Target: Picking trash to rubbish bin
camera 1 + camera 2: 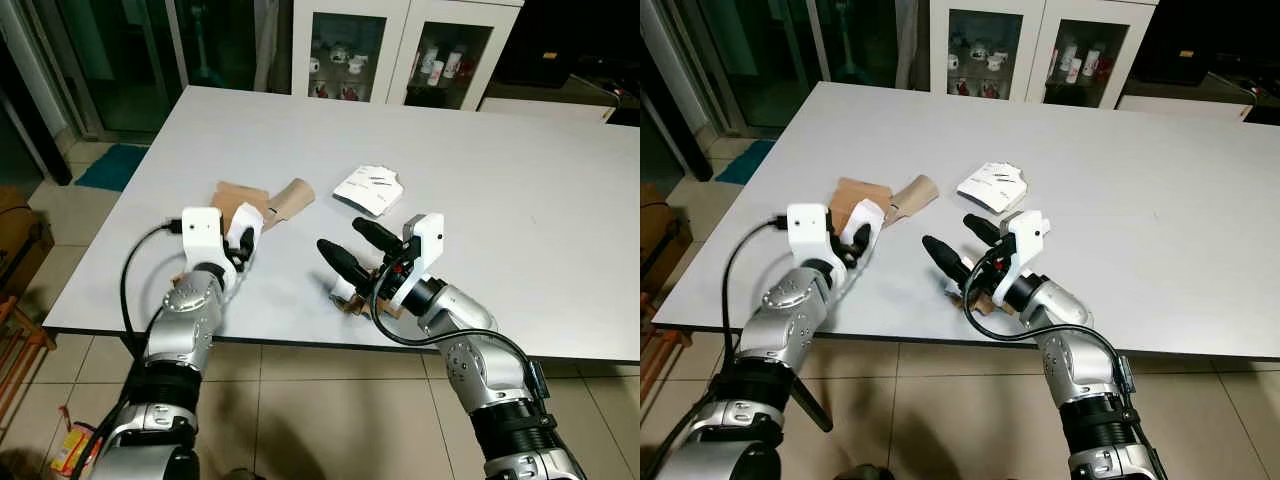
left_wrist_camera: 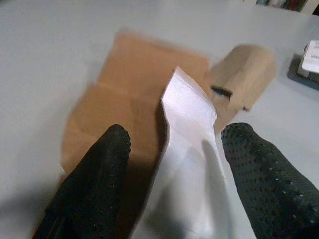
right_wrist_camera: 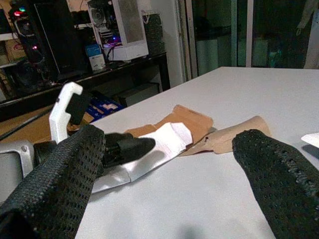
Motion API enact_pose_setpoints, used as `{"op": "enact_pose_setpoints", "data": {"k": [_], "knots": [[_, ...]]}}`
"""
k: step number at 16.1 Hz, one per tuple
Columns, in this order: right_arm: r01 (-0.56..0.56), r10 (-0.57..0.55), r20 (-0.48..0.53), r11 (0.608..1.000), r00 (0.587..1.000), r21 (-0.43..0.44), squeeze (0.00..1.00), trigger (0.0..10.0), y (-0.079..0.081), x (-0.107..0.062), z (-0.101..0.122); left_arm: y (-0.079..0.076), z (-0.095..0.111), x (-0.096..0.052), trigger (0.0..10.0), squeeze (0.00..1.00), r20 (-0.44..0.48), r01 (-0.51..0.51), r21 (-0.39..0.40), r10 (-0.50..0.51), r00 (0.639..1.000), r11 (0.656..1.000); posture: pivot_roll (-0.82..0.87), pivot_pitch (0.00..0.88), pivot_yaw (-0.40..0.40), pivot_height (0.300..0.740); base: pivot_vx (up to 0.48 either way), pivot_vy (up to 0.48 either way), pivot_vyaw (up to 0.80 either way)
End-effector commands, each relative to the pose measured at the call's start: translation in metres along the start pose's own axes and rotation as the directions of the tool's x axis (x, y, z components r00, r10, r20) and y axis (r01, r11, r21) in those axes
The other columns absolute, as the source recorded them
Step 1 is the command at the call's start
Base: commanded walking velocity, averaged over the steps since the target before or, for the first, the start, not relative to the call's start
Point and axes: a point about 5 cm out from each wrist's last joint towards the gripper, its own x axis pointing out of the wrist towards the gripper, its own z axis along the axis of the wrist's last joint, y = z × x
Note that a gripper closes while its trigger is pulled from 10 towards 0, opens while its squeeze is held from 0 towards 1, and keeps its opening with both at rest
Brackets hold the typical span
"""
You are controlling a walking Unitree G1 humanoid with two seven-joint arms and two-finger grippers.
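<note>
White paper scrap (image 2: 187, 164) lies between the left gripper (image 2: 177, 174)'s parted fingers (image 2: 94, 174), ungripped.

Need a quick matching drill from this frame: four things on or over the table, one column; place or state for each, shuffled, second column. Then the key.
Things:
1. white paper strip
2. brown paper
3. printed white packet
4. right gripper

Places or states:
A. lies flat on the table, partly under the strip
B. open, raised over the table's near edge
C. between the left gripper's open fingers
D. lies alone farther in on the table, ahead of the right gripper

Pairs: 1-C, 2-A, 3-D, 4-B
</note>
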Motion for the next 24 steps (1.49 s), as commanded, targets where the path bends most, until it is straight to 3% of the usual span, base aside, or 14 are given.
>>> {"op": "enact_pose_setpoints", "data": {"k": [1,2,4,6,7,12,18,24], "knots": [[0.002,-0.002,-0.005,1.000,1.000,-0.009,0.00,10.0,-0.001,-0.002,0.002,-0.004,0.003,0.002,10.0,0.00,-0.018,0.010,-0.041,-0.011,1.000,0.999,0.01,0.028,-0.059,0.740,0.000,0.000,0.00],[-0.001,0.001,-0.006,1.000,1.000,-0.009,0.00,10.0,0.000,0.000,0.002,-0.004,-0.006,0.003,10.0,0.00,-0.083,0.003,-0.100,-0.012,0.996,0.995,0.01,0.025,-0.059,0.740,0.000,0.000,0.00],[-0.004,0.004,-0.007,1.000,1.000,-0.009,0.00,10.0,0.000,0.000,0.001,-0.006,-0.012,0.003,10.0,0.00,-0.133,0.021,-0.136,-0.039,0.990,0.990,0.01,0.020,-0.058,0.740,0.000,0.000,0.00],[-0.001,0.001,-0.008,1.000,1.000,-0.012,0.00,10.0,-0.001,0.000,0.001,-0.014,-0.018,0.003,10.0,0.00,-0.167,0.073,-0.121,-0.093,0.982,0.990,0.00,0.016,-0.057,0.740,0.000,0.000,0.00],[0.000,0.000,-0.009,1.000,1.000,-0.013,0.00,10.0,-0.001,0.000,0.002,-0.017,-0.018,0.003,0.0,0.00,-0.165,0.096,-0.106,-0.113,0.980,0.990,0.00,0.016,-0.057,0.740,0.000,0.000,0.00],[-0.005,0.004,-0.011,1.000,1.000,-0.013,0.00,10.0,-0.001,0.001,0.001,-0.022,-0.021,-0.001,0.0,0.00,-0.194,0.163,0.022,-0.156,0.969,0.986,0.01,0.002,-0.058,0.740,0.000,0.000,0.00],[-0.006,0.006,-0.017,1.000,1.000,-0.013,0.00,10.0,-0.001,0.002,-0.001,-0.018,-0.023,-0.002,0.0,0.00,-0.210,0.176,0.132,-0.146,0.967,0.976,0.01,0.000,-0.058,0.740,0.000,0.000,0.00],[0.001,-0.002,-0.021,1.000,1.000,-0.013,0.00,10.0,-0.001,0.003,-0.002,-0.016,-0.023,-0.003,0.0,0.00,-0.200,0.162,0.182,-0.124,0.972,0.970,0.01,0.002,-0.059,0.740,0.000,0.000,0.00]]}}
